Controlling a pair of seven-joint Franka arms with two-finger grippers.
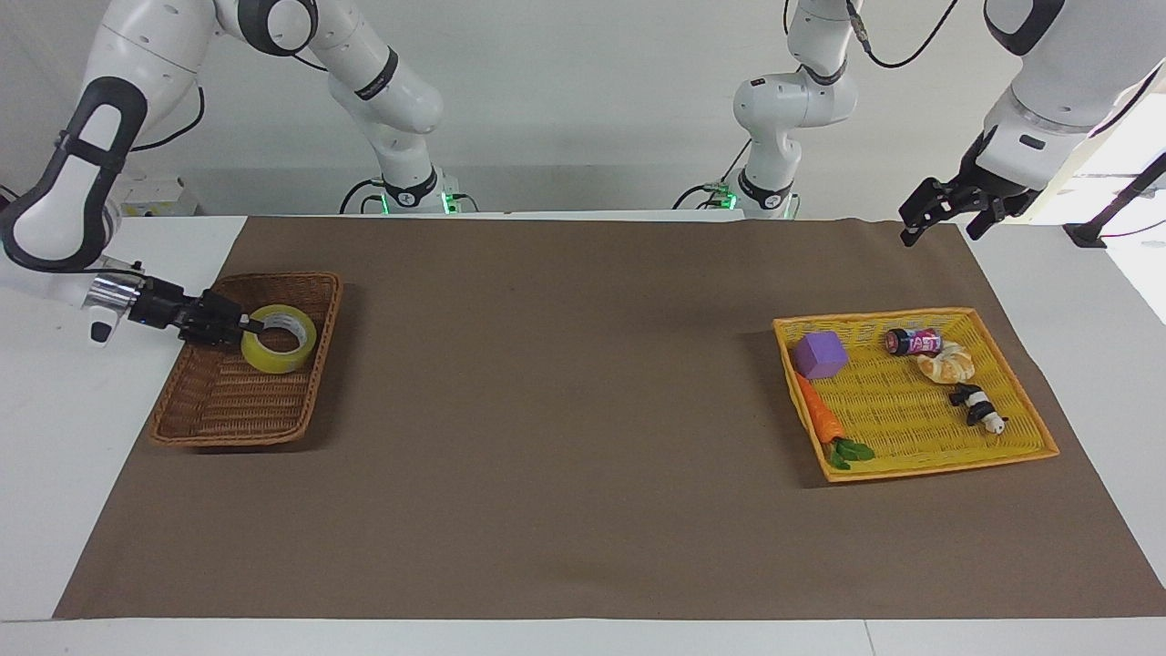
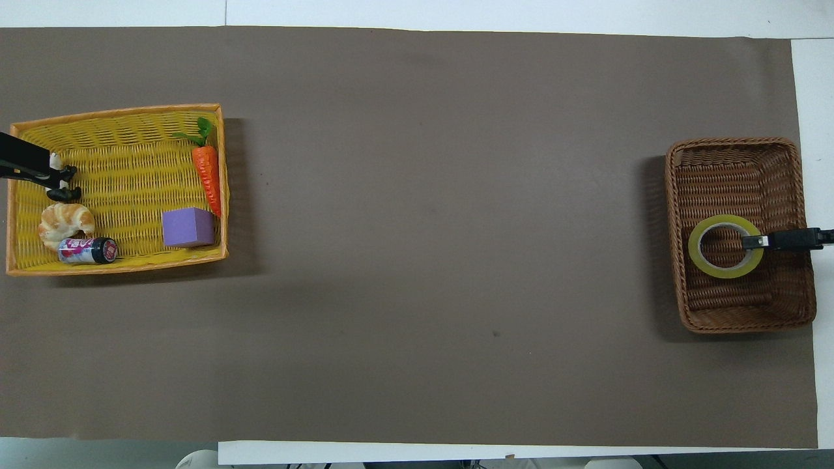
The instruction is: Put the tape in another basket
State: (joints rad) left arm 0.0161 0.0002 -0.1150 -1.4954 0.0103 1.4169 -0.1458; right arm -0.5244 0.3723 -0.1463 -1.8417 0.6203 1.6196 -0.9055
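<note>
The yellow tape [image 1: 290,352] is low inside the dark-brown wicker basket [image 1: 228,435] at the right arm's end of the table. My right gripper [image 1: 244,330] reaches in over the basket's side and is opening at the roll's rim. In the overhead view the tape [image 2: 723,273] lies in the half of the basket [image 2: 743,326] nearer the robots, with the right gripper [image 2: 749,242] on its rim. My left gripper [image 1: 938,233] is open and empty, up in the air by the yellow basket; in the overhead view it [image 2: 39,169] covers that basket's outer edge.
The yellow-orange basket [image 1: 911,314] at the left arm's end holds a purple block [image 1: 820,353], a carrot [image 1: 818,419], a can [image 1: 914,342], a croissant [image 1: 946,365] and a panda figure [image 1: 976,405]. Brown paper [image 1: 565,410] covers the table between the baskets.
</note>
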